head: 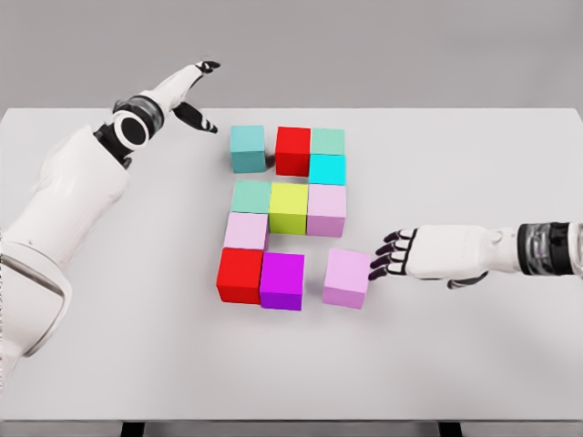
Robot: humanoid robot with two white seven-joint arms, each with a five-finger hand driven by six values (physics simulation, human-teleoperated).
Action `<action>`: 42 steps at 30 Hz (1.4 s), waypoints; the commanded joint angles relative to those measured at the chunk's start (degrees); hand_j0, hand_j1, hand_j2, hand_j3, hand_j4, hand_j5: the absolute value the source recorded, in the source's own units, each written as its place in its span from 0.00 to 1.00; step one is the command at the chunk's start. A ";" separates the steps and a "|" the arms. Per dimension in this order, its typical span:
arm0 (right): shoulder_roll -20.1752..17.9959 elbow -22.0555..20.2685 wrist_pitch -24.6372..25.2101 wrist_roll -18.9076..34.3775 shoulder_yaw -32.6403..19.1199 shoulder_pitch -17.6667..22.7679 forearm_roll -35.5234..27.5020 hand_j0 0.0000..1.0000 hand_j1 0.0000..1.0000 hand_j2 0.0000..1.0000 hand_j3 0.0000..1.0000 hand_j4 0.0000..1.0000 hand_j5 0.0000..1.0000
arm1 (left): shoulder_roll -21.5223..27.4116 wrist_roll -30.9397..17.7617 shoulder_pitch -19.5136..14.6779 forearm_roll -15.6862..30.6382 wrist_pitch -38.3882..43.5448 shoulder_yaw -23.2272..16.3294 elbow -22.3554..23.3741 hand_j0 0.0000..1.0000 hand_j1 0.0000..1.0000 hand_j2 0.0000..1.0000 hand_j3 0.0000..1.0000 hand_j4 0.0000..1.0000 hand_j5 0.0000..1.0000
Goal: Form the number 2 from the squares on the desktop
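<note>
The white tabletop [474, 364] holds eleven colored blocks near its middle. The back row has a teal block [247, 148], a red block [292, 150], a pale green block [328, 141] and a cyan block [327, 169]. In the next row a yellow-green block [288, 208] sits between a mint block [250, 197] and a pink block [326, 210]. A light pink block [245, 231] touches the mint one. At the front sit another red block [240, 275] and a purple block [281, 280].

The right hand [401, 255] is open, and its fingertips [377, 262] touch a lilac block [346, 278] just beside the purple one. The left hand [189, 96] is open above the back left of the tabletop, holding nothing.
</note>
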 commanded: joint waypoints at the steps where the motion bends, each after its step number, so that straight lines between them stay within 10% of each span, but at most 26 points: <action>1: 0.82 -0.02 0.14 -0.02 0.03 0.00 -0.34 1.00 1.00 1.00 1.00 1.00 1.00 | -0.28 -0.01 0.17 0.01 -0.17 -0.08 -0.03 1.00 1.00 1.00 1.00 1.00 1.00; 42: 2.93 5.70 0.14 -0.02 4.69 -7.38 0.98 1.00 1.00 1.00 1.00 1.00 1.00 | -3.18 -0.10 0.88 0.01 -0.26 -0.25 -0.65 1.00 1.00 1.00 1.00 1.00 1.00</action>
